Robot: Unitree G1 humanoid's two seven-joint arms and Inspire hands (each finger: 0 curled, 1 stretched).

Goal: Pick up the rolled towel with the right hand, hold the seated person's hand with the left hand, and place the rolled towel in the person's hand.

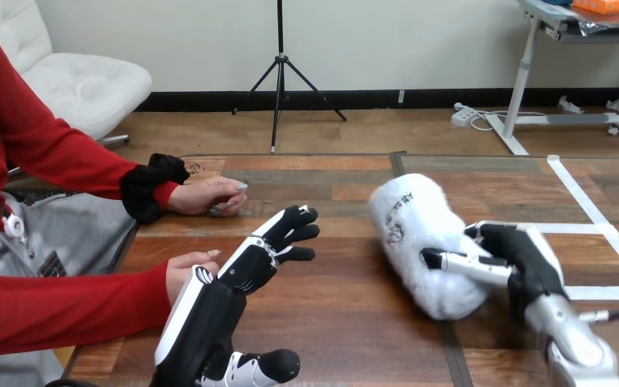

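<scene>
The right hand (pixel 525 260) has its thumb and fingers curled round the rolled towel (pixel 421 234), at the right half of the table (pixel 355 339). The left hand (pixel 250 262) is open, fingers straight, just beside the person's nearer hand (pixel 187 266), gripping nothing.

you see a white, grey-marked rolled towel (pixel 419 234); right of it, white tape stripes (pixel 588 201) on the brown plank table (pixel 346 306).

The left arm is rising from the bottom edge, and the left hand (pixel 246 262) is holding its fingers straight, pointing forward and to the right, thumb spread low. The right hand (pixel 524 258) is gripping the rolled towel (pixel 419 234), its thumb pressing on the front.
</scene>
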